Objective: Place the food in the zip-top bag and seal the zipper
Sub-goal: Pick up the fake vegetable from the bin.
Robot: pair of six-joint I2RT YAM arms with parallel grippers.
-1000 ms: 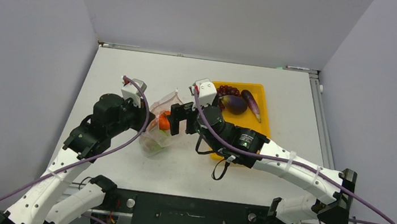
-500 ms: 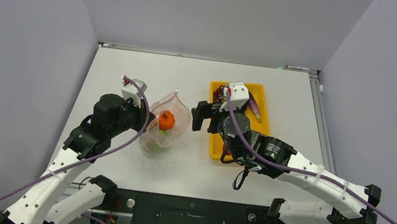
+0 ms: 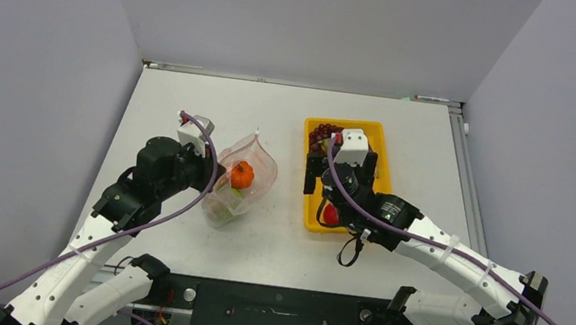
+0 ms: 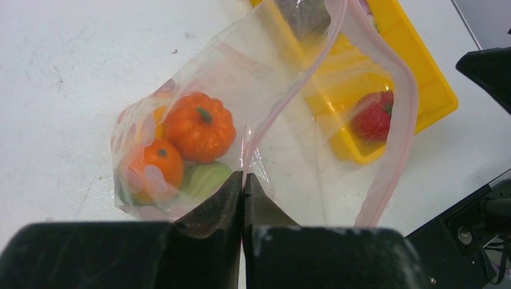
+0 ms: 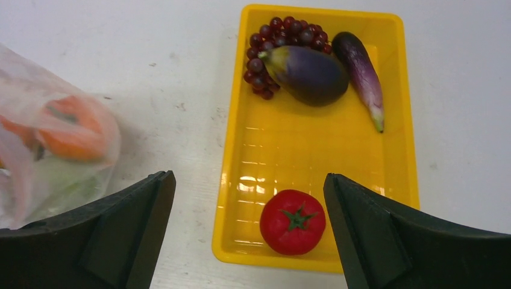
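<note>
Hovering spread wide over the tray [image 5: 404, 120], the right gripper [image 5: 247, 180] faces the tomato [image 5: 293, 221]; left of the tray, the left gripper [image 4: 243, 177] pinches the bag [image 4: 271, 90] rim. A slipping pinch could collapse the mouth.

No writing, label, brand name, number or sign can be read in any of the three views. The zip-top bag [image 4: 271, 90] shows only faint pink dots, and the yellow tray [image 5: 319, 150] has plain walls and a plain floor with no print on them.
</note>
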